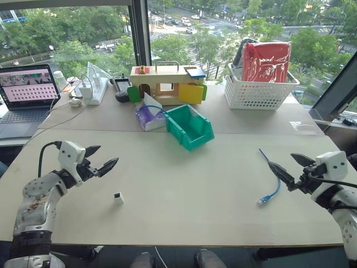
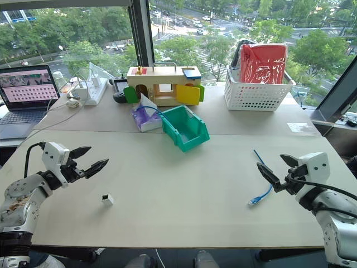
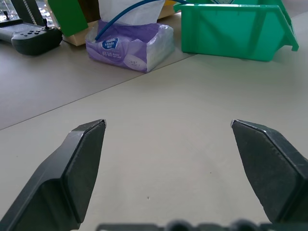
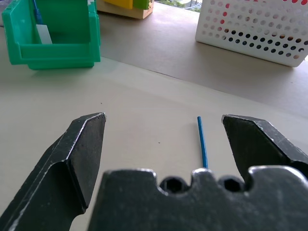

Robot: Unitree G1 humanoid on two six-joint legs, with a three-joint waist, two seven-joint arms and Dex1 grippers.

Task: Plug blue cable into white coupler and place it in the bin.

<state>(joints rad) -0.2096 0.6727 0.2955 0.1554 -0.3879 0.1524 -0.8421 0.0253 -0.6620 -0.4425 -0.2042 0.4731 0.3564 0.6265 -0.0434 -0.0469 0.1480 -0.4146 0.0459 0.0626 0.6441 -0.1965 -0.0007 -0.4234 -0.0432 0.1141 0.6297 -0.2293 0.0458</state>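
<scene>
Both grippers hang low over the table (image 1: pixel 184 167), which serves as the landmark for everything else. On the table's left side, the left gripper (image 1: pixel 103 158) hovers with its two black fingers spread wide and nothing between them. On the right side, the right gripper (image 1: pixel 290 167) is likewise spread wide and empty.

Along the table's far right stands the white lattice basket (image 1: pixel 259 89), holding a red bag (image 1: pixel 266 61). Off the table's far left corner, on a neighbouring surface, sits an open laptop (image 1: pixel 25 92). At the table's far middle rests the wooden box (image 1: pixel 167 84) with yellow and green flaps. In front of it, nearer the table's centre, the bin (image 1: pixel 189 127) lies with its sloped opening turned toward the near right. Touching the bin's left side is a purple tissue pack (image 1: pixel 148 117), with a second blue cord arching over it into the bin.

On the table's near right, just beside the right gripper's fingers, lies the blue cable (image 1: pixel 270 180), running from a straight far end to a curled near end with a clear plug. On the table's near left, close below the left gripper, rests the white coupler (image 1: pixel 118 197), well apart from the cable.
</scene>
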